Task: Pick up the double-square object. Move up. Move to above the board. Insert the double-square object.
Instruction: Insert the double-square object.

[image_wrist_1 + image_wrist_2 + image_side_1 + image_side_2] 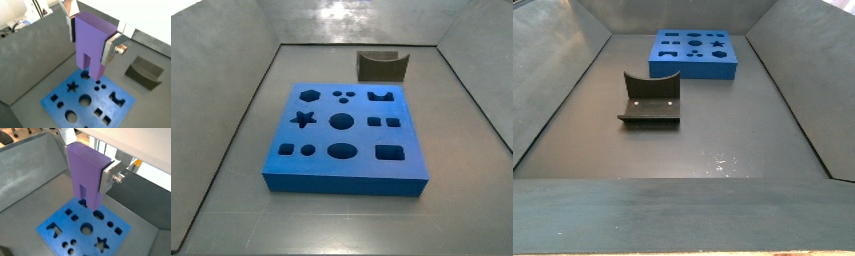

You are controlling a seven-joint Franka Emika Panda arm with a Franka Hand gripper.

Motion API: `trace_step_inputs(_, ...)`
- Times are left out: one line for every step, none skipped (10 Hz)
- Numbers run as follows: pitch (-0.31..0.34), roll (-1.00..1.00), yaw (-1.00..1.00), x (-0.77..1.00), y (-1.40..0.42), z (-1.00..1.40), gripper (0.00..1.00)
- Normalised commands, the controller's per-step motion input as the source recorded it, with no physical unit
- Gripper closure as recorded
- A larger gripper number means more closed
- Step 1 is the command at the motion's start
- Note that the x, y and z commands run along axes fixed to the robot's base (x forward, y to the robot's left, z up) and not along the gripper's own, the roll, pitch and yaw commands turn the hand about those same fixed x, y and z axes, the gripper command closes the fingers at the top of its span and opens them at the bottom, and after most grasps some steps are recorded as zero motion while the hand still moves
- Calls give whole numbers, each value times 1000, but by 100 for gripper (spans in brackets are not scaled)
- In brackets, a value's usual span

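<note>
The double-square object is a tall light-purple block with a slot splitting its lower end into two legs. My gripper is shut on it, a silver finger pressed against its side. It hangs upright above the board, its legs over the board's edge region in both wrist views, apart from the surface. The bright-blue board lies flat on the tray floor. Neither the gripper nor the block shows in the side views.
The dark fixture stands on the grey floor apart from the board. Sloping grey tray walls enclose the floor on all sides.
</note>
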Motion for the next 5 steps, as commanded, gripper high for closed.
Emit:
trace_step_inputs(-151,0,80,403,-134,-183,100)
trace_step_inputs(-106,0,106,426,-114,-249,100)
trace_step_inputs(-120,0,111,397,-80,-303,100)
trace_step_inputs(-117,0,154,406,-37,-323,100)
trace_step_inputs(-80,0,203,434,-86,-269,100)
